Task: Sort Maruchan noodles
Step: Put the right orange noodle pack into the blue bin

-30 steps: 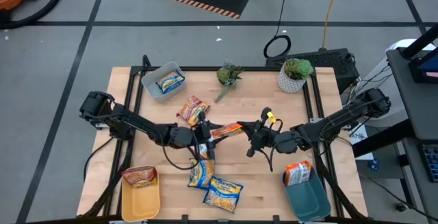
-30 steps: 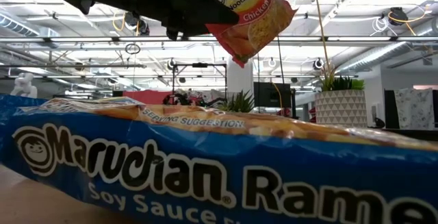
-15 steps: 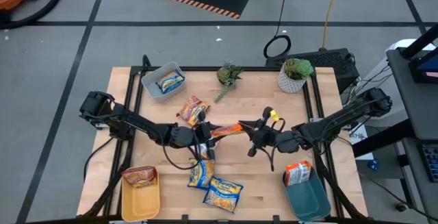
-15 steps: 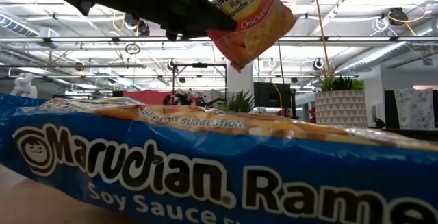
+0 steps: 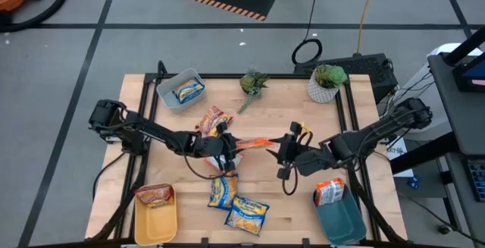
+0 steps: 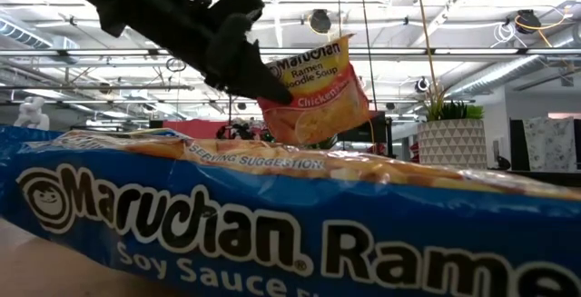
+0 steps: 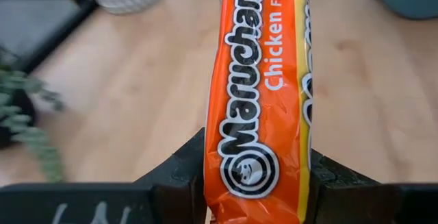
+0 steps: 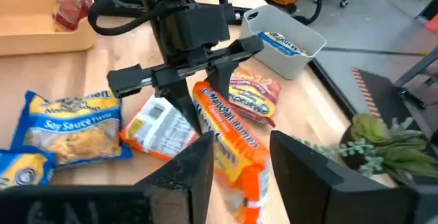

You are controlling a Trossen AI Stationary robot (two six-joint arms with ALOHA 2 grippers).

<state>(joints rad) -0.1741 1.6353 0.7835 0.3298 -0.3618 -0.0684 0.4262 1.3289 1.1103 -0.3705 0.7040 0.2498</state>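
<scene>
An orange Chicken noodle packet (image 5: 248,142) hangs above the table's middle with my left gripper (image 5: 229,146) shut on its left end. It stands on edge, its printed face (image 6: 313,93) toward the near side. My right gripper (image 8: 241,138) is open just off the packet's right end, its fingers on either side of it and apart from it. A white packet (image 5: 229,161) and two blue ones (image 5: 222,193) (image 5: 247,214) lie flat below, and a red-and-yellow one (image 5: 214,119) lies farther back. My left gripper pinches the orange packet's left end (image 7: 229,183) between its two fingers (image 7: 179,175), one on each broad face. The fingers come from the table's left, slanting a little down. The packet is lifted clear, on edge, and reaches out past the fingertips toward the right.
A grey bin (image 5: 168,96) at the far left holds a blue packet. A yellow bin (image 5: 155,219) at the near left holds a red one, and a teal bin (image 5: 341,219) at the near right an orange one. Two potted plants (image 5: 254,83) (image 5: 326,83) stand at the far edge.
My right gripper has let go of the orange packet's right end and rolled and tipped at the wrist. My left gripper has tipped downward and sunk with the packet, which now hangs lower, held at its left end alone.
</scene>
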